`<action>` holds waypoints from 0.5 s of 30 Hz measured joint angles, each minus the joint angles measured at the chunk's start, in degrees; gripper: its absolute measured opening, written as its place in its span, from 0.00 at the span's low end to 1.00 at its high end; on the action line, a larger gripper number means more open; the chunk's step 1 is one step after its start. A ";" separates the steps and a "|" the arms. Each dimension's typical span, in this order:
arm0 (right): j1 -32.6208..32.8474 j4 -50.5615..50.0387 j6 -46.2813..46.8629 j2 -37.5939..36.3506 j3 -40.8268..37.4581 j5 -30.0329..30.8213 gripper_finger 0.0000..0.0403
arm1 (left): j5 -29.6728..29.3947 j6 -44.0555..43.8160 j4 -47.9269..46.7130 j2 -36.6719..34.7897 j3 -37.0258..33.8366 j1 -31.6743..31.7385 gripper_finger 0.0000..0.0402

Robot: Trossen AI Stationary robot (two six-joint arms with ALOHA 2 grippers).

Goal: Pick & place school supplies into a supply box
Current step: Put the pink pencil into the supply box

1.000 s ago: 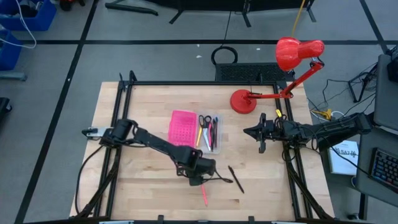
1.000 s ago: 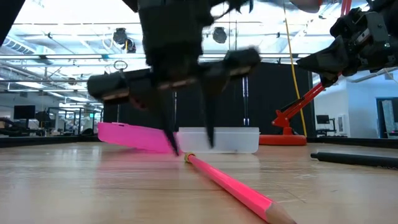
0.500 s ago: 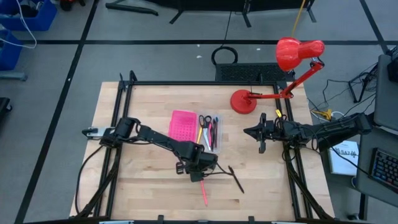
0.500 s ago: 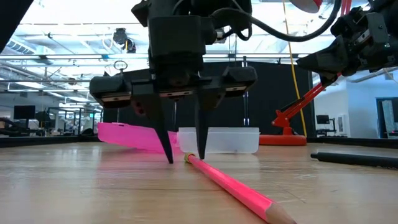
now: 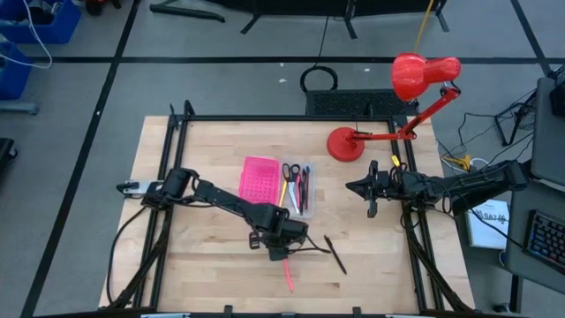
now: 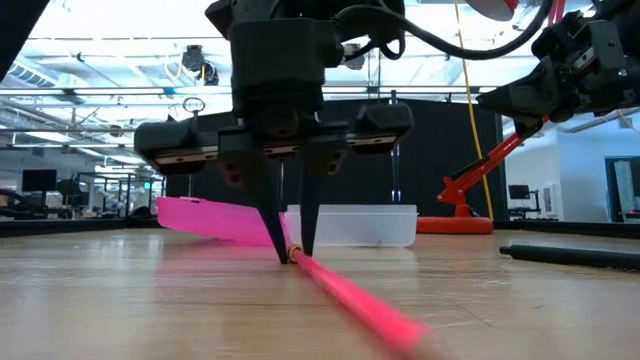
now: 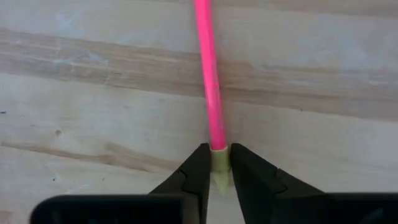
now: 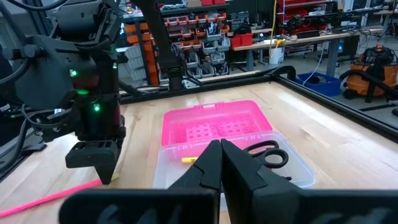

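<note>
Left gripper (image 6: 292,255) is down at the table (image 5: 194,265) in front of the supply box (image 5: 306,210), fingertips nearly together and pinched on the pale end of the pink pencil (image 6: 350,293); left wrist view shows the two fingers (image 7: 198,171) squeezing that end tip with the pink shaft running away across the wood. In the low view the pencil lies on the table slanting toward the camera, far end at the fingertips. From the high view the pencil (image 5: 288,276) sits just below the gripper near the table's front edge, and a black pen (image 5: 335,254) lies on the wood just to its right, apart from it. The clear supply box is joined to the pink perforated half (image 5: 257,179) at table centre; black-handled scissors (image 5: 290,172) plus a few pens and a yellow pencil are inside the clear tray. Right gripper (image 5: 369,189) hangs off the table surface at the right side, near the red lamp (image 5: 415,88); right wrist view shows its fingers (image 8: 208,167) touching, holding nothing, pointed toward the box and the left arm.
</note>
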 joint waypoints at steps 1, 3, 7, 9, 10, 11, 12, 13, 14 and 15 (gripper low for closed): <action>0.00 -0.02 -0.13 0.00 0.00 0.00 0.00 | 0.53 -0.69 0.08 0.01 0.00 0.06 0.16; 0.00 -0.02 -0.20 0.00 0.00 0.00 0.00 | 1.84 -1.82 0.33 0.03 0.00 0.29 0.12; 0.00 -0.04 -0.20 0.00 0.00 0.00 0.00 | 2.19 -3.74 0.35 0.03 0.00 0.30 0.05; 0.00 -0.04 -0.20 0.00 0.00 0.00 0.00 | 2.26 -3.80 0.21 0.03 0.00 0.30 0.04; 0.00 -0.04 -0.20 0.00 0.00 0.00 0.00 | 2.24 -3.44 0.11 0.03 0.02 0.30 0.04; 0.00 -0.04 -0.20 0.00 0.00 0.00 0.00 | 2.20 -2.82 0.02 0.03 0.04 0.30 0.04; 0.00 -0.04 -0.20 0.00 0.00 0.00 0.00 | 2.09 -2.28 -0.02 0.01 0.04 0.30 0.04; 0.00 -0.07 -0.20 0.00 0.00 0.00 0.00 | 1.74 -1.81 -0.04 -0.01 0.04 0.27 0.04; 0.00 -0.07 -0.20 0.00 0.00 0.00 0.00 | 1.17 -1.35 -0.10 -0.32 0.00 0.21 0.04; 0.00 -0.06 -0.20 0.00 0.00 0.00 0.00 | 0.55 -0.82 -0.19 -0.61 -0.04 0.11 0.05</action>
